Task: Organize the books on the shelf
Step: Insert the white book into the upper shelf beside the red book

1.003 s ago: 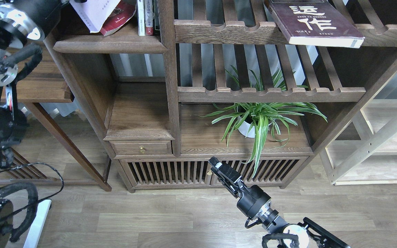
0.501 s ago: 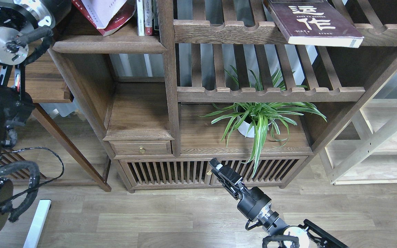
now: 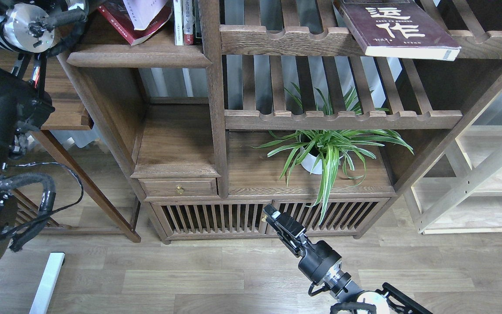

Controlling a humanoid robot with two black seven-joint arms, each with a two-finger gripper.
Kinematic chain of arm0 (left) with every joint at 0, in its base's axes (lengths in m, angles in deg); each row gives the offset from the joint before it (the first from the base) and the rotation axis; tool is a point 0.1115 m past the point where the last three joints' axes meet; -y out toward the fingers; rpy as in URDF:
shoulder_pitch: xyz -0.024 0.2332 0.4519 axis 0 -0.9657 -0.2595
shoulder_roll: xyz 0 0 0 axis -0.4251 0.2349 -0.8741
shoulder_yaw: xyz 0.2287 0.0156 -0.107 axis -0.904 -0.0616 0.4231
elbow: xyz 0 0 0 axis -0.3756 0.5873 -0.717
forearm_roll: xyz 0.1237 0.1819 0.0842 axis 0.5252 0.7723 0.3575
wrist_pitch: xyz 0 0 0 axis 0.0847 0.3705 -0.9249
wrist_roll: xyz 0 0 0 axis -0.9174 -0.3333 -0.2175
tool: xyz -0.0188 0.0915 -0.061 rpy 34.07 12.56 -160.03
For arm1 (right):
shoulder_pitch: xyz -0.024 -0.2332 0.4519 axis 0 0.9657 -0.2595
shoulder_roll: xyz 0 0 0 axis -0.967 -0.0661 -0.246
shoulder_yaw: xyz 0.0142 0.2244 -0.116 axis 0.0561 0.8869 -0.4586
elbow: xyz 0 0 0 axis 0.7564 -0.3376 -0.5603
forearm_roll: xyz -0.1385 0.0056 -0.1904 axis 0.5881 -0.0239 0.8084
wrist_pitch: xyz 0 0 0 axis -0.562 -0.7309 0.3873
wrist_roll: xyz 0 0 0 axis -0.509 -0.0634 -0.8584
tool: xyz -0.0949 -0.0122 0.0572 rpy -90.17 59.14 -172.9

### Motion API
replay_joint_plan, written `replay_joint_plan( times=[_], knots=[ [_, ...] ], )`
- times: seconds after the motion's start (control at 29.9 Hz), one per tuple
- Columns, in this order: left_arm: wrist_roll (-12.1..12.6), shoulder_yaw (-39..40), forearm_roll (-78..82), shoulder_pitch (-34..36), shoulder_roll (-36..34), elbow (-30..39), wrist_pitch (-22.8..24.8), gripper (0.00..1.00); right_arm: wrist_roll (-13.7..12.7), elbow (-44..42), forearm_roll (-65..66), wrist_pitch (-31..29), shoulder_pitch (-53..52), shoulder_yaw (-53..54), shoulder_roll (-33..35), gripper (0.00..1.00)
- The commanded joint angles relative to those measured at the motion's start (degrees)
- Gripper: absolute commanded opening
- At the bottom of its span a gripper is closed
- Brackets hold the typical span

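The solid dark-brown shelf [image 3: 137, 56] is at the upper left of the bookcase. On it lies the red book [image 3: 118, 22], with the pale lavender-white book [image 3: 146, 11] tilted over it and cut off by the top edge. The dark maroon book [image 3: 397, 28] with white characters lies on the slatted shelf at the upper right and overhangs its front rail. My left arm [image 3: 28, 22] rises along the left edge beside the shelf; its gripper is beyond the top edge. My right gripper [image 3: 273, 214] is low, in front of the cabinet doors, with its fingers together and empty.
Thin upright white- and red-spined books [image 3: 184, 22] stand at the shelf's right end against the post. A potted spider plant [image 3: 325, 152] sits on the lower board. A pale light-wood rack [image 3: 473, 183] stands at the right. A side table [image 3: 68, 117] is at the left.
My left arm has moved towards the top edge. The lavender-white book has moved up and right, baring more of the red book. My right gripper has dropped slightly.
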Motion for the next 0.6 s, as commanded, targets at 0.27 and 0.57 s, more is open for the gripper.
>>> replay_joint_plan(
  times=[0.27, 0.57],
  knots=[
    [0.00, -0.01, 0.00, 1.65, -0.52, -2.94, -0.17, 0.00, -0.66, 0.00, 0.74, 0.00, 0.44, -0.05, -1.13, 0.59],
    [0.00, -1.67, -0.53, 2.09, -1.05, -3.74, -0.08, 0.16, -1.01, 0.27, 0.92, 0.00, 0.80, 0.04, -1.21, 0.59]
  ],
)
